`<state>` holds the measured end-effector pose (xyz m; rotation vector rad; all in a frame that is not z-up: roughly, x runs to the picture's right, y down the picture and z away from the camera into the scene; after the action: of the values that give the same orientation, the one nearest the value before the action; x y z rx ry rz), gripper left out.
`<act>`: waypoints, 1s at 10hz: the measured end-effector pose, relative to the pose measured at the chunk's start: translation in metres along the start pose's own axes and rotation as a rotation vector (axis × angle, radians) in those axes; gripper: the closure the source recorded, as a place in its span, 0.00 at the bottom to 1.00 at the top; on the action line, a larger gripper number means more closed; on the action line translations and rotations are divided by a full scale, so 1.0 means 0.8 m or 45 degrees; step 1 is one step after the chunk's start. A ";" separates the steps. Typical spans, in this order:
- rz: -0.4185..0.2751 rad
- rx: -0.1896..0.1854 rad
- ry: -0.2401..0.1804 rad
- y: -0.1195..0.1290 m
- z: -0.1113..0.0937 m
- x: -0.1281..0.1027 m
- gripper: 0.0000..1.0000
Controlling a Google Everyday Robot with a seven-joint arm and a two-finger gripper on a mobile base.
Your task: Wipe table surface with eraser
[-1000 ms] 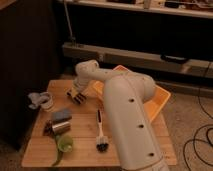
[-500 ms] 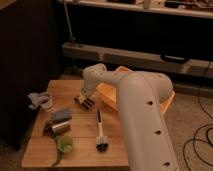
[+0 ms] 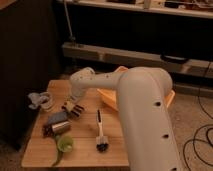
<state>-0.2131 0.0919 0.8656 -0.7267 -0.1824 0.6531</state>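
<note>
The light-brown wooden table surface (image 3: 82,149) fills the lower left. The eraser (image 3: 71,109), a small block with dark and pale stripes, is above the tabletop left of centre. My gripper (image 3: 73,106) at the end of the big white arm (image 3: 142,110) reaches down from the right and is shut on the eraser, holding it above the wood.
A grey-blue block (image 3: 57,119) on a silver can (image 3: 59,128) sits just in front of the eraser. There is a green object (image 3: 64,145) at the front, a black-headed, white-handled brush (image 3: 100,133) to the right, a pale crumpled thing (image 3: 40,100) at the left edge, and an orange tray (image 3: 111,98) behind the arm.
The gripper with the eraser first slid right, then moved left and toward the table's front, closer to the grey-blue block. The block has moved a little to the left; the other objects have not moved.
</note>
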 end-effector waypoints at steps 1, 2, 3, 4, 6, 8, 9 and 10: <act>-0.037 -0.014 -0.002 0.018 0.005 -0.014 1.00; -0.056 -0.027 -0.013 0.034 0.012 -0.029 1.00; -0.046 -0.017 -0.018 0.031 0.013 -0.034 1.00; -0.032 -0.011 -0.026 0.026 0.014 -0.039 1.00; -0.002 0.007 -0.041 0.005 0.016 -0.058 1.00; 0.051 0.036 -0.045 -0.049 0.013 -0.067 1.00; 0.087 0.046 -0.050 -0.080 0.013 -0.071 1.00; 0.123 0.046 -0.057 -0.102 0.014 -0.074 1.00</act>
<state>-0.2242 0.0166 0.9322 -0.6898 -0.1773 0.7638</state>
